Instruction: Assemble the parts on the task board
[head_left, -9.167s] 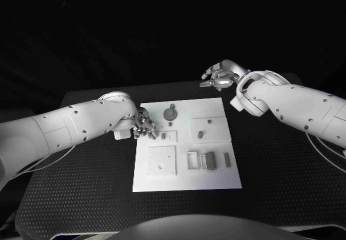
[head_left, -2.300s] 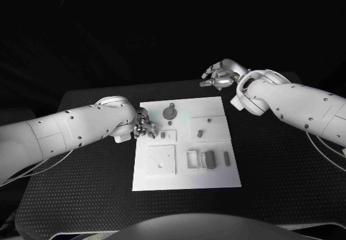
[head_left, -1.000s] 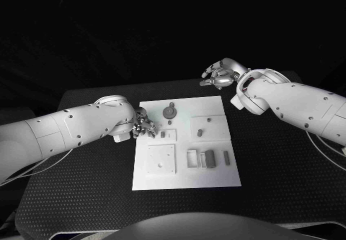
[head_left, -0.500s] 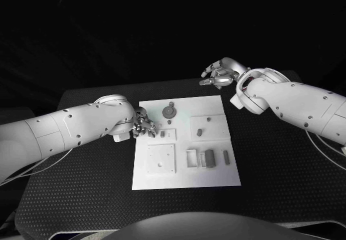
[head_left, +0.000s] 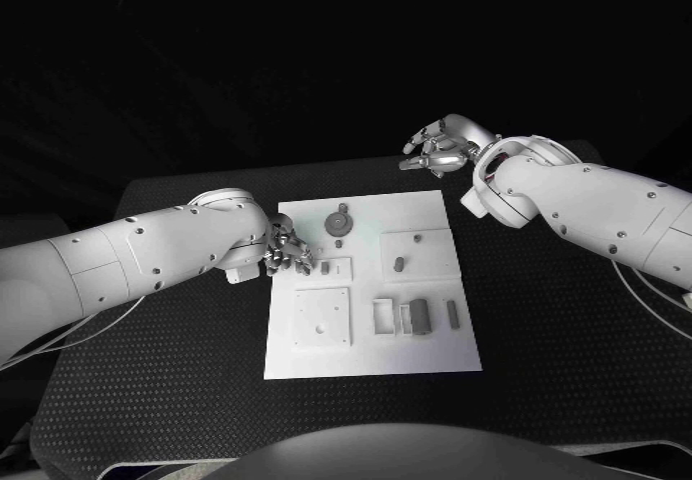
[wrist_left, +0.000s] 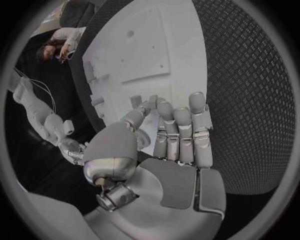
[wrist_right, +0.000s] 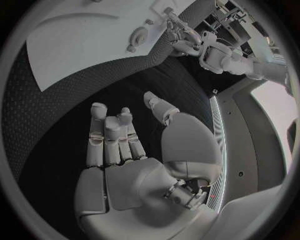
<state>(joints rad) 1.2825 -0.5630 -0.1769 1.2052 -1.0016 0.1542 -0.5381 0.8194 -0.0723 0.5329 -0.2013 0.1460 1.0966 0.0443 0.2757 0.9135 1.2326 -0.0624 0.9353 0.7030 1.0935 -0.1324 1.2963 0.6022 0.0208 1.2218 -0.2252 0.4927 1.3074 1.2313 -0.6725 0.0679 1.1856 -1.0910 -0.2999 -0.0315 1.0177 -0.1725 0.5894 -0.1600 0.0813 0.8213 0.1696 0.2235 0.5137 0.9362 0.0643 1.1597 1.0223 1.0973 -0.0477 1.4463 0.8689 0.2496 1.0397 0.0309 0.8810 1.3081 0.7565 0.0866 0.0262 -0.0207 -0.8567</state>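
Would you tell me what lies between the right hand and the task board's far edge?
In the head view, only bare black table separates the right hand from the task board; no part lies there.

This looks like a robotics lab or test room. A black, textured table (head_left: 173, 400) stands in a dark space and bears a white task board (head_left: 368, 362) with small grey parts (head_left: 421, 316), a bench-trial layout. Beyond the table, the right wrist view shows what may be racks of equipment (wrist_right: 234, 20), too blurred to identify.
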